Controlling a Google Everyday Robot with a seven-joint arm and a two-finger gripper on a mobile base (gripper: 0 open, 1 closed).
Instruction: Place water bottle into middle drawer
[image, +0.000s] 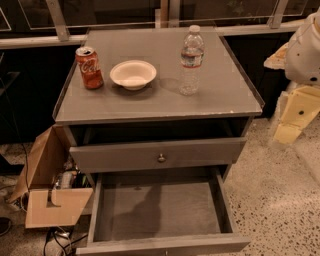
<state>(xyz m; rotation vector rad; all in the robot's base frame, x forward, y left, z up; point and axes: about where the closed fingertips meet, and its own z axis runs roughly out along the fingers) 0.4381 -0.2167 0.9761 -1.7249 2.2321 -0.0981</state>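
The water bottle (191, 60) stands upright on the right half of the grey cabinet top (215, 100). It is clear plastic with a white cap and a red-and-white label. The middle drawer (160, 210) is pulled far out below; its flat grey floor is bare. My arm's white body and cream gripper (286, 131) hang at the right edge of the view, beside the cabinet's right side. The gripper is well right of the bottle, higher than the cabinet top, and touches nothing.
A red Coca-Cola can (89, 67) and a white bowl (133, 75) stand left of the bottle. The upper drawer front with a round knob (161, 158) is slightly out. An open cardboard box (47, 170) and cables (60, 242) lie at the left on the floor.
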